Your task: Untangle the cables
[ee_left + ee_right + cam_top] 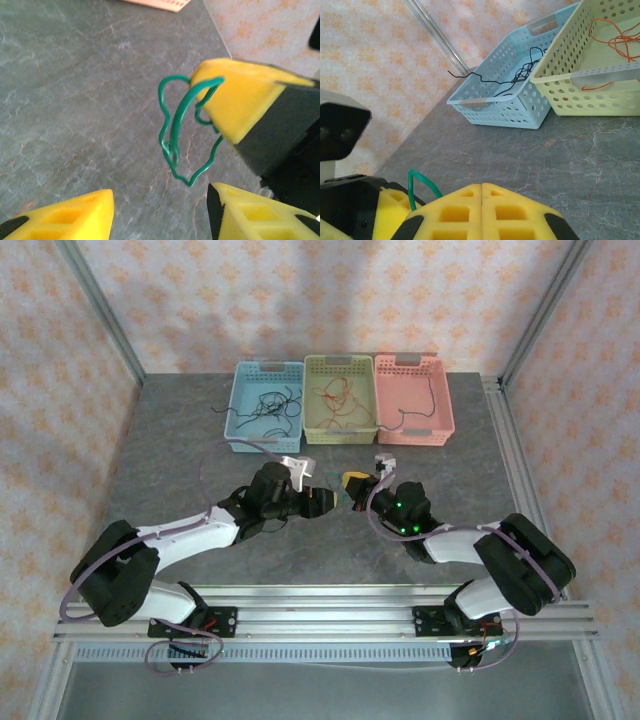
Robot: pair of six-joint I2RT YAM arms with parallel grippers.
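A green cable (176,125), kinked into tangled loops, hangs above the grey table from the tip of my right gripper's fingers (240,95). My right gripper (481,210) is shut, with a loop of the green cable (410,189) sticking out on its left. My left gripper (160,215) stands open just short of the loops, nothing between its fingers. From above, the left gripper (325,500) and right gripper (350,483) meet tip to tip at the table's middle. Black cables (268,405) lie in the blue basket, orange-red cables (335,395) in the green one.
Three baskets stand in a row at the back: blue (245,440), pale green (340,432) and pink (440,425), the pink one holding a black cable (425,405). A black cable end hangs over the blue basket's rim (462,76). Metal frame posts flank the table.
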